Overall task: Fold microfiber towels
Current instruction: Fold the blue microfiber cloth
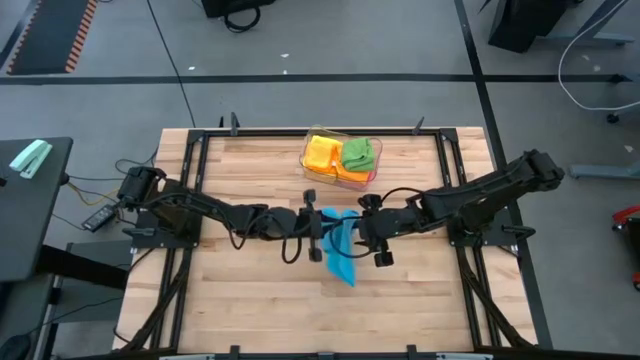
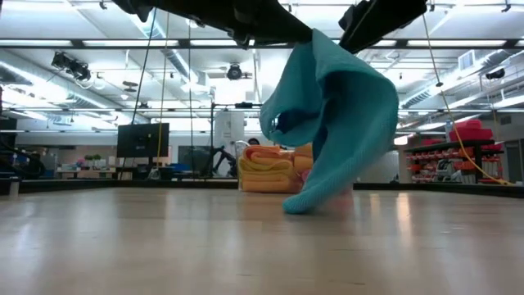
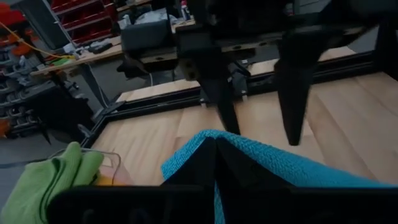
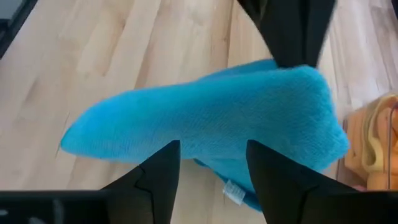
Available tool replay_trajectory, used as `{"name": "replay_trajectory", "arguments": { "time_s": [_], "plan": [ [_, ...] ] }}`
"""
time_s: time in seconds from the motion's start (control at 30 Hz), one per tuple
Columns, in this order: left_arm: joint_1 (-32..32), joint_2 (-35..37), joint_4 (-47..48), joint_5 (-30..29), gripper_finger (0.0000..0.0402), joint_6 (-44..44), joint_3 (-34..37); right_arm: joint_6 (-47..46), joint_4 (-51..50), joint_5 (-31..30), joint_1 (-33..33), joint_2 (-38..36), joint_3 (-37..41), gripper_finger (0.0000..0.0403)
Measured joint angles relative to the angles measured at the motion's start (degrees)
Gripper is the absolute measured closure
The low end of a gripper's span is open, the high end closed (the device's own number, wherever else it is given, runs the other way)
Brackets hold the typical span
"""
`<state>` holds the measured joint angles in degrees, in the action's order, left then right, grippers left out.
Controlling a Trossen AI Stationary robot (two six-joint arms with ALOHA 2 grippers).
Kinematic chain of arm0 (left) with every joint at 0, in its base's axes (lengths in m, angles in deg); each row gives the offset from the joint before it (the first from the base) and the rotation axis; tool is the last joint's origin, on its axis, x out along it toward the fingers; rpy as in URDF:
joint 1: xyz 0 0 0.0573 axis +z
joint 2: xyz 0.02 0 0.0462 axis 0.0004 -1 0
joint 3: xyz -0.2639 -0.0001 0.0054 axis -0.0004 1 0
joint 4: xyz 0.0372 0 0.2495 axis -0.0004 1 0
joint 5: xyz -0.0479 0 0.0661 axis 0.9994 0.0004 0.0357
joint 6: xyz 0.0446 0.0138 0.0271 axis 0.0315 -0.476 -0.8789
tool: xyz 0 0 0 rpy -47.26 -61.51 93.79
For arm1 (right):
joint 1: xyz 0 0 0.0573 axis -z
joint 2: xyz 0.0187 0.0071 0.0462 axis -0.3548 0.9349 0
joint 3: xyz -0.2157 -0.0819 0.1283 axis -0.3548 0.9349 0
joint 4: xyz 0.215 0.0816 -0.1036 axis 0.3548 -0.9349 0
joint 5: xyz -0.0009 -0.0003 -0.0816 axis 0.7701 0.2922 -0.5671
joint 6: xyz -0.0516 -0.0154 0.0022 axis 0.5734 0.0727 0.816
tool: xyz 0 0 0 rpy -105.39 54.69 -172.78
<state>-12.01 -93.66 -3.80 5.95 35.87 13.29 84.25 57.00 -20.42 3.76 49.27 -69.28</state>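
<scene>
clearly the left gripper [image 1: 318, 236] is clenching an edge of the blue towel [image 1: 340, 245] above the table [image 1: 250, 300] middle, its tail sagging, while the right gripper [image 4: 208, 163] is hovering released; soft and floppy, it is probably wanting pinching at corners.

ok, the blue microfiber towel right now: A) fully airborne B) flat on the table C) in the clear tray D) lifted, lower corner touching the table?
D: the low view shows the blue microfiber towel hanging from above with its lower corner resting on the wooden table.
</scene>
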Motion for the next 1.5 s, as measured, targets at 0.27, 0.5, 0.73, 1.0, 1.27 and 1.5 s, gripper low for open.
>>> {"name": "replay_trajectory", "arguments": {
  "time_s": [0.27,0.5,0.73,1.0,1.27,1.5],
  "plan": [
    [0.1,0.0,-2.9,0.0,0.0393,-0.5,0.0,-0.6,-0.5,-0.2,0.0,0.1,0.0,0.0168],
    [0.2,0.0,-1.9,2.0,0.0391,0.0,0.0,-2.8,1.7,-4.3,0.2,0.1,3.6,0.0144],
    [0.3,0.0,-2.1,5.7,0.0387,-3.3,0.0,-4.2,16.5,-3.8,0.4,0.1,13.1,0.0143],
    [1.0,0.0,-1.6,5.6,0.0383,-5.2,0.0,-7.8,24.5,-1.8,0.5,0.1,19.0,0.0145],
    [1.3,0.0,-2.1,5.6,0.0389,-14.8,0.0,-11.6,31.2,-1.9,0.4,0.1,22.0,0.0146],
    [3.7,0.0,-4.8,5.6,0.0379,-18.1,0.0,-12.3,32.0,-3.3,-1.2,0.0,21.0,0.0146]
  ]
}}
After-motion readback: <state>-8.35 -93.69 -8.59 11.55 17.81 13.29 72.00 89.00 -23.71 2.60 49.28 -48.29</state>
